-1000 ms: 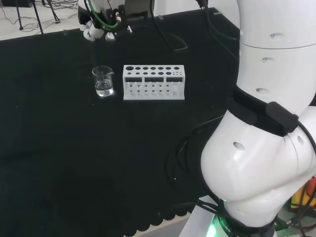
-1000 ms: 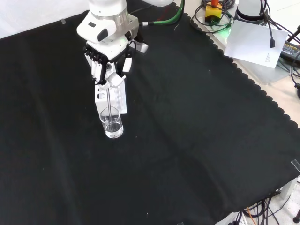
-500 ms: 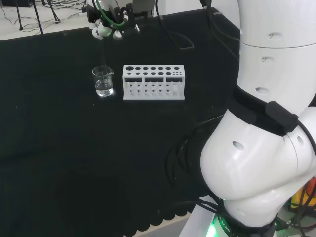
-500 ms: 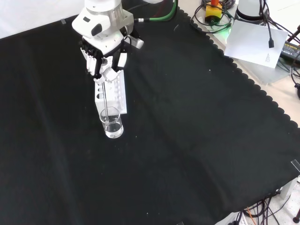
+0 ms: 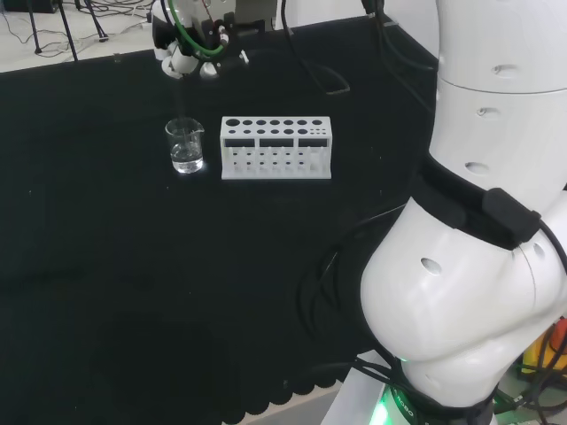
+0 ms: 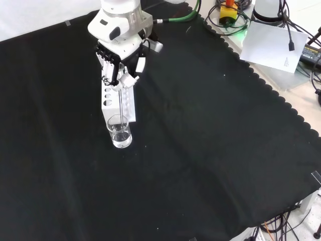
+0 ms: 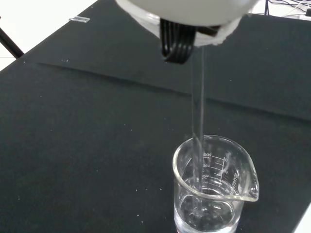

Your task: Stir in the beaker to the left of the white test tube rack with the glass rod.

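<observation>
Above the clear beaker (image 6: 121, 134), the hand (image 6: 120, 63) pinches a thin glass rod (image 6: 121, 105) dipping inside.

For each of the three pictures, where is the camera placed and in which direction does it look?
Head view: behind and above the arm's base, looking over white arm links at the beaker and test tube rack.
Front view: facing the arm, looking down on the black cloth; the hand holds the glass rod.
Wrist view: at the wrist, looking down the rod into the beaker.
All three views share the beaker.
</observation>
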You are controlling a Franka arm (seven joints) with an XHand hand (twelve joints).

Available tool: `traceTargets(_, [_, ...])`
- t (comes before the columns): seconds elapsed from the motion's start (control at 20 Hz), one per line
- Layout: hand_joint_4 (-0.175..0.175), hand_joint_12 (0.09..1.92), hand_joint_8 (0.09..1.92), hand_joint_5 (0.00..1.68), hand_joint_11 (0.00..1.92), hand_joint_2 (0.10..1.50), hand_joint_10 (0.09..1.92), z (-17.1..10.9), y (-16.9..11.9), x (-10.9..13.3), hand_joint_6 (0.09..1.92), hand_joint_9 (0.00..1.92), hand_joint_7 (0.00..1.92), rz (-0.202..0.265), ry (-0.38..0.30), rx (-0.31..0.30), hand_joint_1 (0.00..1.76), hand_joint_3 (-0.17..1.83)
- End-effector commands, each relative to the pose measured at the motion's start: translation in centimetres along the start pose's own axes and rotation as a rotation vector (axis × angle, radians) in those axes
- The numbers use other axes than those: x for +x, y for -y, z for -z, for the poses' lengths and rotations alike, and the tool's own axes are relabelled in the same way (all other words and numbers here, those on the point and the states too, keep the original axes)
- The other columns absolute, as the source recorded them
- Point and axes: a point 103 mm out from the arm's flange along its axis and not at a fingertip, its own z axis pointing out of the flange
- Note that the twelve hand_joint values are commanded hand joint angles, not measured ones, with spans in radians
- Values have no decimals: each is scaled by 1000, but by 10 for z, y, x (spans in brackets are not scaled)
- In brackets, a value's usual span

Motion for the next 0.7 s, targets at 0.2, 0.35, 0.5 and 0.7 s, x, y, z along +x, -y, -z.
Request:
traceTargets(0.2, [-175,934,1043,1157,1693,684,934,1,-22,8,611,1686,1231,18,10,-5,1316,690])
traceTargets(0.35, [-175,934,1042,1157,1693,684,934,0,-25,-6,610,1686,1231,-3,7,-4,1316,690])
traceTargets(0.5, [-175,934,1042,1158,1694,684,934,-1,-14,-18,610,1687,1231,-25,0,4,1316,691])
traceTargets(0.7, [-175,935,1042,1158,1694,683,934,1,1,-20,610,1687,1231,-38,4,8,1316,691])
